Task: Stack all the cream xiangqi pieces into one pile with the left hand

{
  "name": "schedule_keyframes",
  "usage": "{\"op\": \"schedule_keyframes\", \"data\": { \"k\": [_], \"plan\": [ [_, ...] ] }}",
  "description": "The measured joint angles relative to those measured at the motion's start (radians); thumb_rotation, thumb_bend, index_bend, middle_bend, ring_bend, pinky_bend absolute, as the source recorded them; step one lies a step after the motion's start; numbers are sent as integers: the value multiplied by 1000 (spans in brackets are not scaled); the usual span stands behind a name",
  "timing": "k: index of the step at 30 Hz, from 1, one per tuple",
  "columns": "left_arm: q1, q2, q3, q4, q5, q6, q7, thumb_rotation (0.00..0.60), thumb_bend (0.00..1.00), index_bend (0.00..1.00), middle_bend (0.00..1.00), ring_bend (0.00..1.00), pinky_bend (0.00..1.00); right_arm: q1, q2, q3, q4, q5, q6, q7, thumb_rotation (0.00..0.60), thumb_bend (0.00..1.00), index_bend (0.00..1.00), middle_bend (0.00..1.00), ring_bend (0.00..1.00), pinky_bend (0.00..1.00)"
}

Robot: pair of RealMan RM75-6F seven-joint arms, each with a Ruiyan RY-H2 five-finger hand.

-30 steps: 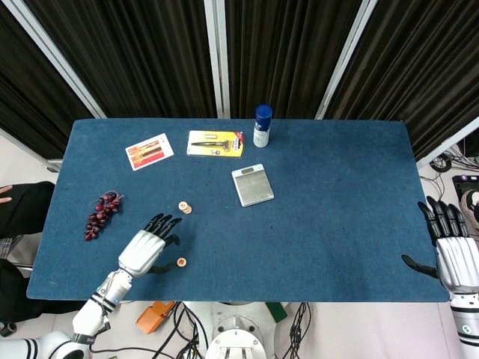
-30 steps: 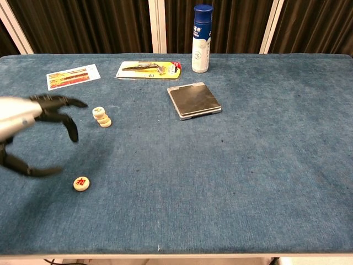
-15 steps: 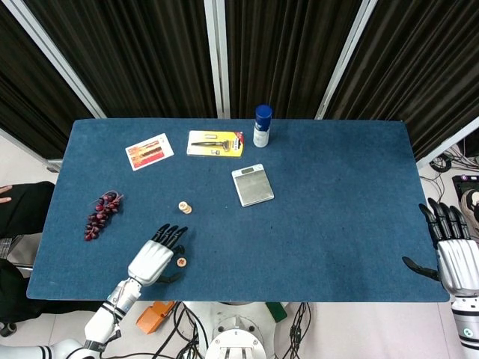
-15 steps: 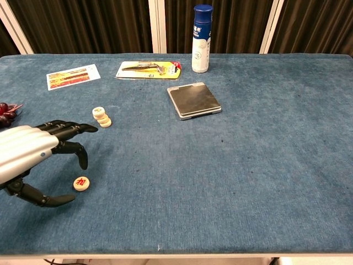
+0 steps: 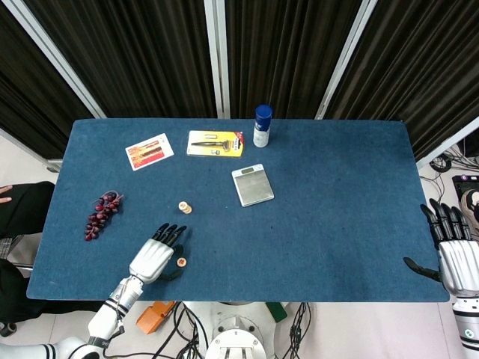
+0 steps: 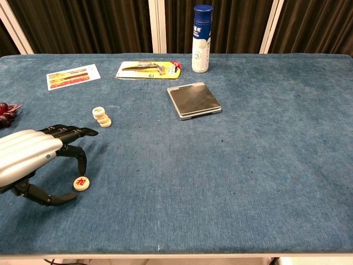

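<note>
A single cream xiangqi piece (image 6: 81, 183) (image 5: 181, 262) with a red character lies flat near the table's front left. My left hand (image 6: 34, 160) (image 5: 155, 254) hovers just to its left, fingers spread and arched around it, holding nothing. A short pile of cream pieces (image 6: 101, 116) (image 5: 184, 207) stands farther back on the blue cloth. My right hand (image 5: 453, 250) hangs open off the table's right edge, seen only in the head view.
A grey scale (image 6: 193, 100), a blue-capped bottle (image 6: 201, 38), a yellow razor pack (image 6: 148, 69) and a red card (image 6: 72, 76) sit across the back half. Dark grapes (image 5: 101, 213) lie at the left edge.
My left hand has come forward and down from beside the pile and now sits right at the lone piece. The pieces and right hand have not moved.
</note>
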Motion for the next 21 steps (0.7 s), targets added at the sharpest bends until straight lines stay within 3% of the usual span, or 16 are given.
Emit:
{"op": "schedule_keyframes", "data": {
  "k": [21],
  "plan": [
    [-8,-12,-23,1,-16,-42,25,523,319,471,0,0,0,-1,0,2,1,4,-2,0,600,98,0,0,0,53]
  ]
}}
